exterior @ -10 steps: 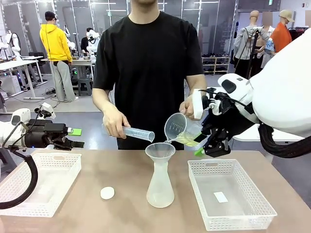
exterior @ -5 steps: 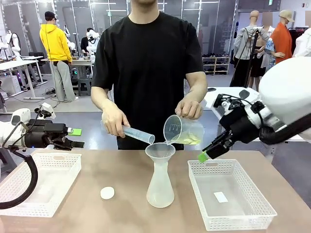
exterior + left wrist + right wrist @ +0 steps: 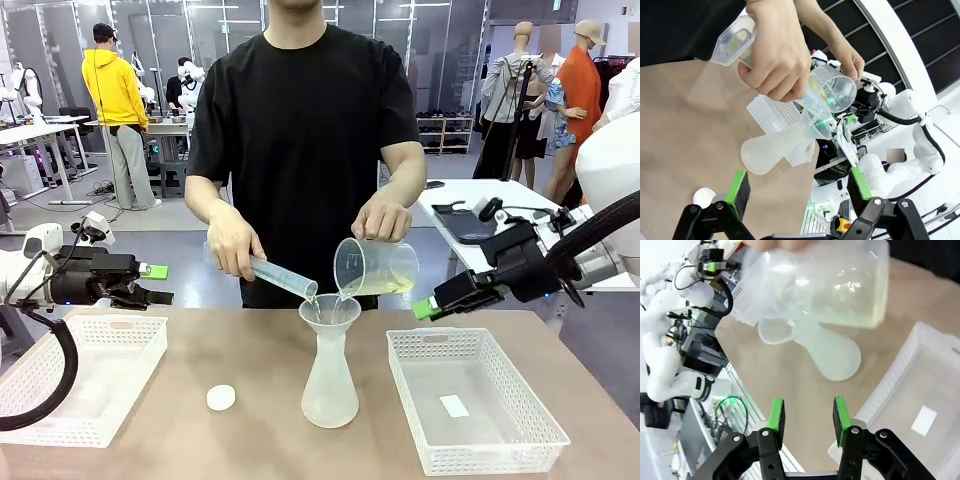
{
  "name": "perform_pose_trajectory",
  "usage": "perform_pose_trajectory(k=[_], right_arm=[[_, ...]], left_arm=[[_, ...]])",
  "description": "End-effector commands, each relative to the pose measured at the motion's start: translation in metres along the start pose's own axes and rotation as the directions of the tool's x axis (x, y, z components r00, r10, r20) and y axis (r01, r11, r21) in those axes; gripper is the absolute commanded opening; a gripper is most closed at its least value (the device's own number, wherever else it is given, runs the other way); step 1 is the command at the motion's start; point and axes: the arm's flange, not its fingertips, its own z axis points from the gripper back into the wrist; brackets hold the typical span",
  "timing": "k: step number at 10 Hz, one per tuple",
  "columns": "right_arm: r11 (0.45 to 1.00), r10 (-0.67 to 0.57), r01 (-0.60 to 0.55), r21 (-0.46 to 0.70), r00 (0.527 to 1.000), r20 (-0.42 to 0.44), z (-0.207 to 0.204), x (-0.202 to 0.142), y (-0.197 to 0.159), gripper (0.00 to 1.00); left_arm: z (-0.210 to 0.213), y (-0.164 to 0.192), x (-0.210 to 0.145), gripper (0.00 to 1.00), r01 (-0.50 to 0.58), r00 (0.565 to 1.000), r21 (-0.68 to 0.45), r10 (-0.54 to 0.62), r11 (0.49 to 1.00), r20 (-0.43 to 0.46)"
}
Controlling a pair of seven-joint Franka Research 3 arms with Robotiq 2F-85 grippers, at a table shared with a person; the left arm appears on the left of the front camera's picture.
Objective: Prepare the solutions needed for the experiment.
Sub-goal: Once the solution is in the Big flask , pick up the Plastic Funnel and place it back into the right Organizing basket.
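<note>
Locate the solutions (image 3: 386, 288) first: a shallow pale yellow layer lying in the low side of a tilted clear beaker (image 3: 372, 262). A person's hand (image 3: 384, 218) holds the beaker above the middle of the desk (image 3: 250, 440), with its lip over a funnel (image 3: 330, 311). The funnel sits in the neck of a frosted flask (image 3: 330, 388), which stands mid-desk between a left basket (image 3: 100, 325) at the left edge and a right basket (image 3: 480, 452) toward the right edge. The person's other hand (image 3: 236, 250) tips a measuring cylinder (image 3: 283, 276) over the same funnel. A white cap (image 3: 221, 397) lies on the desk between the left basket and the flask. The left gripper (image 3: 160, 284) hovers above the far left corner of the desk, fingers spread wide and empty. The right gripper (image 3: 428, 307) hangs above the far edge of the right basket, near the beaker but apart from it, fingers parted with nothing between them. Treat the solutions as a load you cannot grip: they will likely slosh and spill with any tilt or jerk, so handle them through the container. The beaker appears light, thin-walled and smooth, so expect slip. Take hold across the middle of its wall, below the rim, and hold it level. The flask with the funnel in it is probably bottom-heavy; grip it at the wider lower body.
</note>
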Motion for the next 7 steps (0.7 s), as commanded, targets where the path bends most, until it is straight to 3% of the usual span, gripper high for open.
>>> perform_pose_trajectory(k=[1,2,6,7], right_arm=[[0.998,-0.06,0.062,0.034,0.998,-0.035,-0.006,-0.08,0.016,0.5],[1.0,0.0,0.0,0.0,1.0,0.0,0.0,0.0,0.0,0.5],[1.0,-0.024,0.024,-0.009,0.999,-0.023,0.0,-0.001,-0.003,0.5],[0.979,-0.202,0.199,0.05,0.978,0.05,-0.001,-0.004,-0.021,0.5]], left_arm=[[-0.002,0.0,0.002,1.0,0.021,1.0,0.015,-0.021,1.0,0.004],[-0.002,0.0,0.002,1.0,0.021,1.0,0.015,-0.021,1.0,0.004],[-0.002,0.0,0.002,1.0,0.021,1.0,0.015,-0.021,1.0,0.004],[-0.002,0.0,0.002,1.0,0.021,1.0,0.015,-0.021,1.0,0.004]])
